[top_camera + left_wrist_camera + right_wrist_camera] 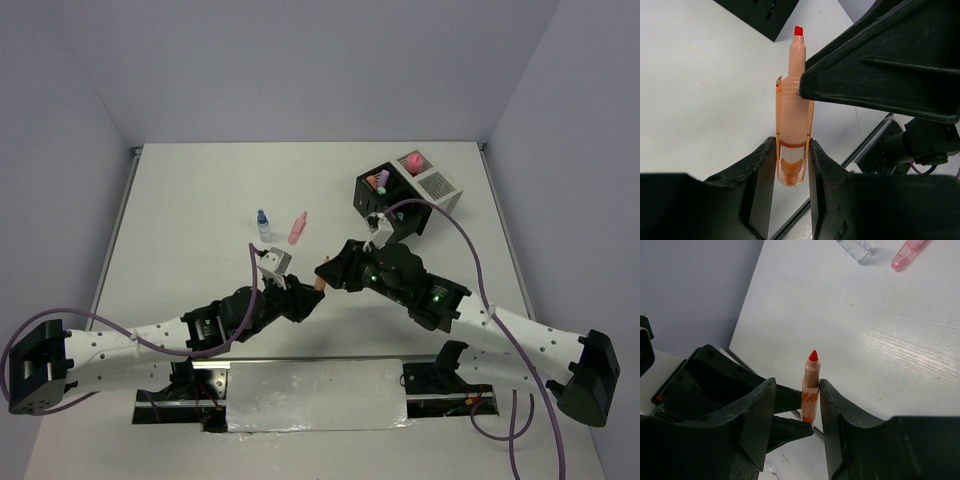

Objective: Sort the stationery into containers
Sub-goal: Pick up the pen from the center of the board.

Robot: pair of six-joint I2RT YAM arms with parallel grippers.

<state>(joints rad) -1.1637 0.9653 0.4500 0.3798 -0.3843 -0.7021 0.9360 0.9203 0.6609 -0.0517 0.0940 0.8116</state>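
The orange highlighter [791,125] was held above the desk [200,200] near its centre, red tip exposed, and the two arms met around it. The left gripper [791,145] had its jaws clamped on the lower barrel, one pad on each side. The right gripper [797,385] bracketed the upper barrel. One of its fingers [880,75] touched the pen just below the tip. I could not tell whether its jaws had taken a firm hold, as a gap seemed to remain on one side.

This looked like a handover from left to right. To do it well:

- **Grip first:** the right jaws had to pinch squarely across the barrel, clear of the left jaws, before the left ones let go.
- **Avoid twisting:** the slim, smooth barrel would probably pivot if it was pinched off-centre or pulled while both sides held it.
- **Then carry:** the pen would go toward 1 o'clock, where the black container [365,200] and the white container [438,186] stood side by side. It should drop tip-down inside the rim.

The small bottle [263,222] and the pink highlighter [298,228] lay on the desk at about 11 o'clock from the meeting point, not yet sorted.
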